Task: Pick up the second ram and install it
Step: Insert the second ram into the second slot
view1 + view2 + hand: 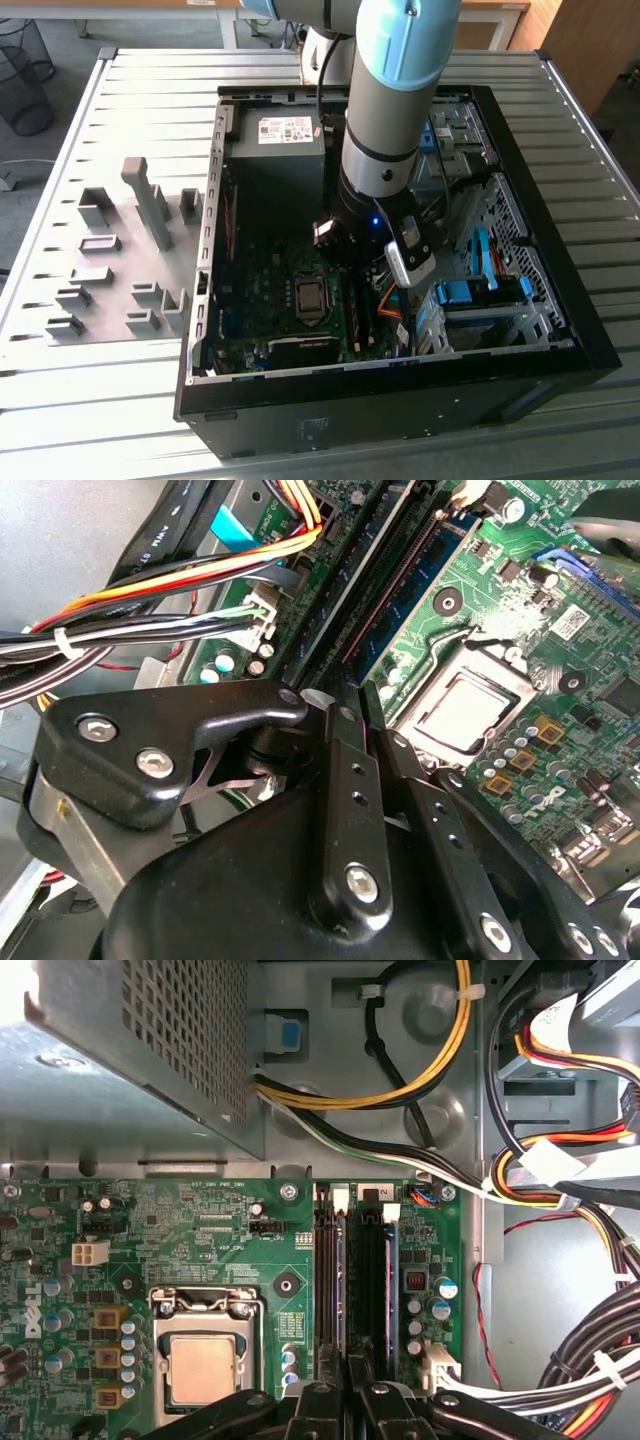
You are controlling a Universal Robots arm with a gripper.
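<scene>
The arm [385, 130] is reaching straight down into the open computer case [400, 385], right over the green motherboard [220, 1230]. In both wrist views the gripper [348, 1375] [372, 725] hangs low above the long black memory slots [330, 1260], its tips lined up with them. Whether it is spread, pressed together or pinching anything cannot be told from here. The second ram [392, 1270] [415, 605], the thin blue stick, stands on edge in the outermost slot, the one nearest the bundle of cables [600, 1360], just beside the gripper's tips. The processor socket [205, 1365] lies on the other side of the slots. In the exterior view, the grey fixture blocks [130, 260] sit on the table to the exterior view's left of the case.
</scene>
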